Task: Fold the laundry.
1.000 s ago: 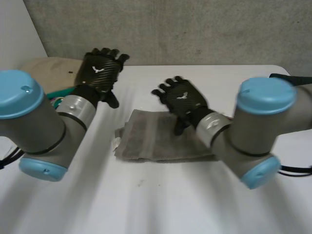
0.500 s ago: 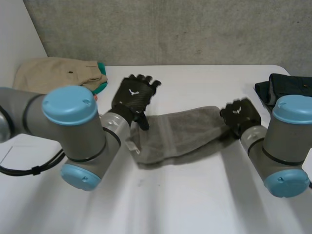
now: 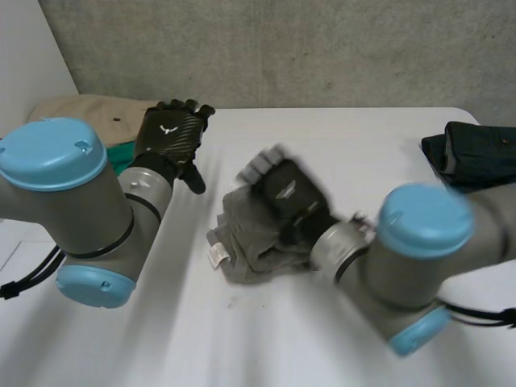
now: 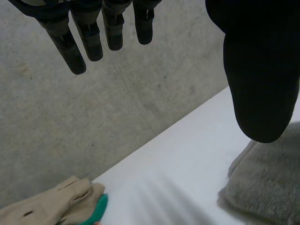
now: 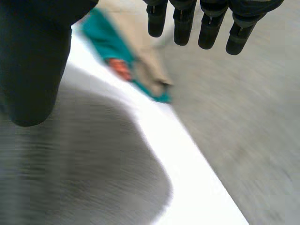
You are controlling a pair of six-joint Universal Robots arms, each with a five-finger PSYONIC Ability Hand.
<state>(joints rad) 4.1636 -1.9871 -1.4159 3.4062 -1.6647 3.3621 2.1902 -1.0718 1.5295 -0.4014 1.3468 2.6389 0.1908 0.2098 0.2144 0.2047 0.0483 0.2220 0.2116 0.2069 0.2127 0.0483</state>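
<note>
Towel (image 3: 246, 242) lies bunched under right hand (image 3: 282, 189) (fingers straight, holding nothing); left hand (image 3: 169, 133) hovers apart, fingers straight.

- The towel (image 3: 246, 242) lies mid-way across the table (image 3: 347, 137), partly under the right hand (image 3: 282, 189).
- The left hand (image 3: 169, 133) hangs left of the towel, apart from it.
- A folded garment (image 3: 81, 117) sits at the far-left corner.
- Another garment (image 3: 476, 153) lies at the right edge.

A crumpled grey terry towel (image 3: 246, 242) is lying bunched on the white table (image 3: 242, 339). The robot's black right hand (image 3: 284, 192) is hanging over it, blurred. The black left hand (image 3: 169, 133) is hovering with fingers spread beside a folded beige garment (image 3: 85, 113). A dark navy folded cloth (image 3: 476, 153) is lying at the table's right edge.
</note>
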